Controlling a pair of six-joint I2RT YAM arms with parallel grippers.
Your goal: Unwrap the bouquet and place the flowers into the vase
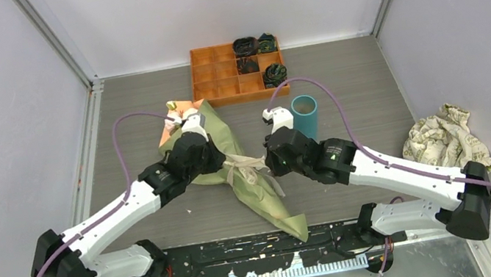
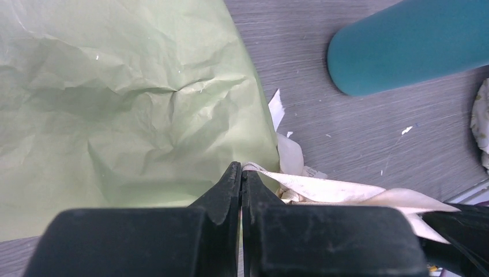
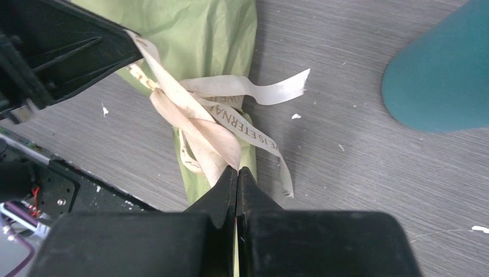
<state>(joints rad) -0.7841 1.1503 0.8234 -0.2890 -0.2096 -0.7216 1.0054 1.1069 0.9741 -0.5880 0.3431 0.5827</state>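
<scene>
I am pinching the seemingly limp, slippery ribbon (image 3: 254, 131) of the light, crushable bouquet (image 1: 225, 136), left gripper (image 2: 241, 173) and right gripper (image 3: 237, 173) both closed tight.

L arm (image 1: 109, 213) reaches fwd and inward from its near-left base, upper link low, forearm rising toward centre. R arm (image 1: 400, 172) mirrors it from the near-right base, forearm slanting inward. The two wrists nearly meet in the middle, tips close but apart.

L gripper (image 2: 241, 173): fingers pressed flat together, no gap, a strand of the ribbon (image 3: 242, 124) pinched at the tips. R gripper (image 3: 237, 175): fingers closed the same way, tips on the ribbon's loop, which looks caught betw. them. L gripper's black body sits at the upper left of the R wrist view, just beside the knot.
</scene>
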